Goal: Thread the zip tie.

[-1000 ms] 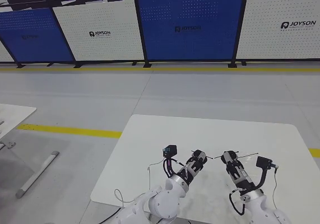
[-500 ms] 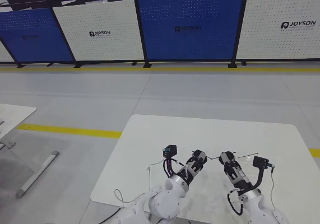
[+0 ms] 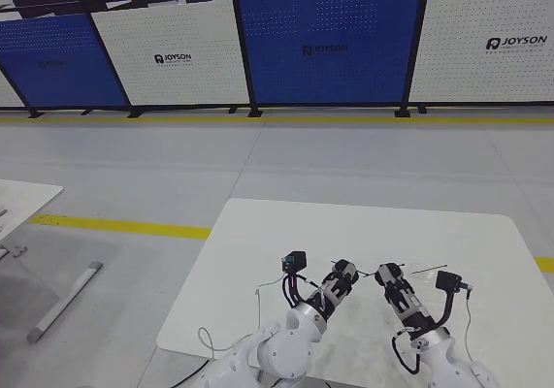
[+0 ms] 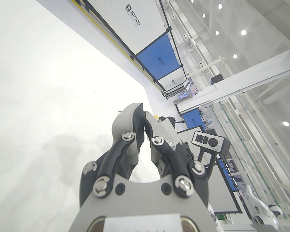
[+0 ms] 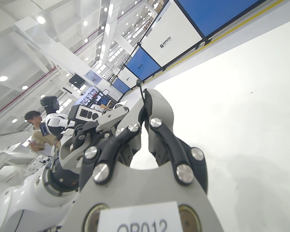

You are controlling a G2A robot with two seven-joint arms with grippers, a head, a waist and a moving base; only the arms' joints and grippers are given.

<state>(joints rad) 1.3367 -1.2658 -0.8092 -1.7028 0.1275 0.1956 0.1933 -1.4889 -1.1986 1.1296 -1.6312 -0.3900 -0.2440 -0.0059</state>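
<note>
wall: blue and white panels [image 3: 330, 48] lined at 12 o'clock | floor [image 3: 354, 160]: grey, marked by yellow line [image 3: 121, 226] | furniture: side table [image 3: 10, 199] placed at 9 o'clock

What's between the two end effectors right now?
Top view: a short stretch of bare table separates the left end effector and right end effector, crossed by a thin dark sliver, likely the zip tie.
</note>
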